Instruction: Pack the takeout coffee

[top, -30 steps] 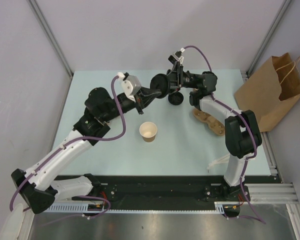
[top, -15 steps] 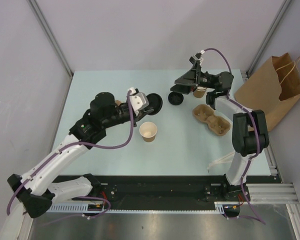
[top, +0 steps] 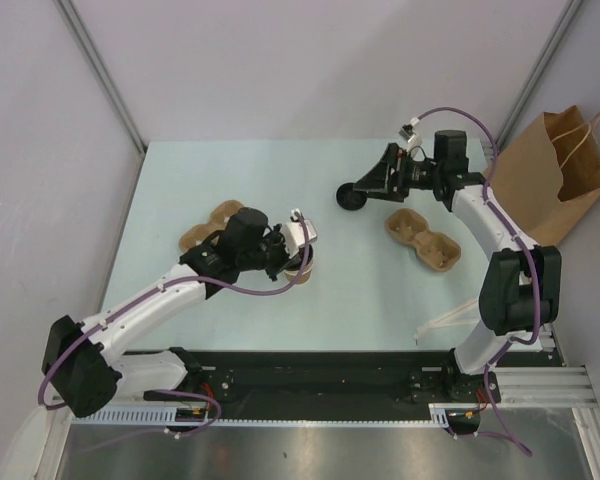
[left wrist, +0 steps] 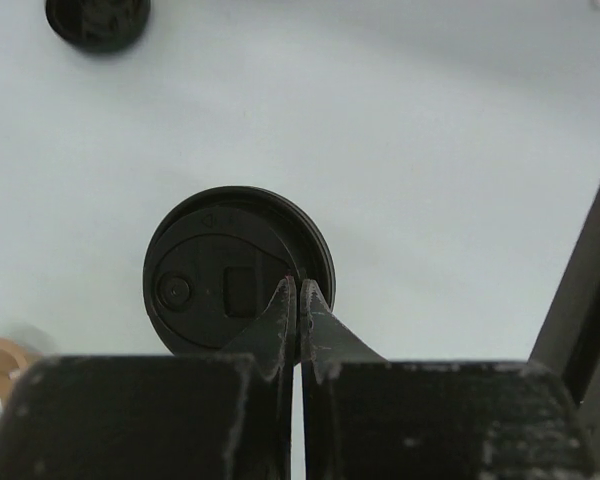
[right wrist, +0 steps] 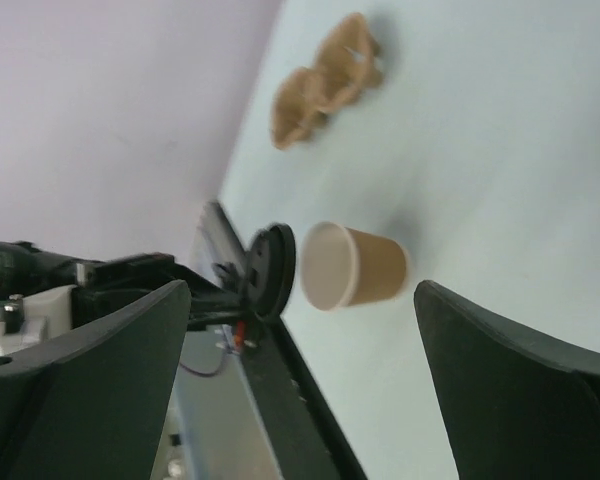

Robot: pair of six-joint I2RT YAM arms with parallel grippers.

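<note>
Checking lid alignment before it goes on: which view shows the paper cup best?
Right wrist: the paper cup shows whole, side-on, the black lid just off its mouth. In top external the left gripper covers part of it; in left wrist the lid hides it.
</note>
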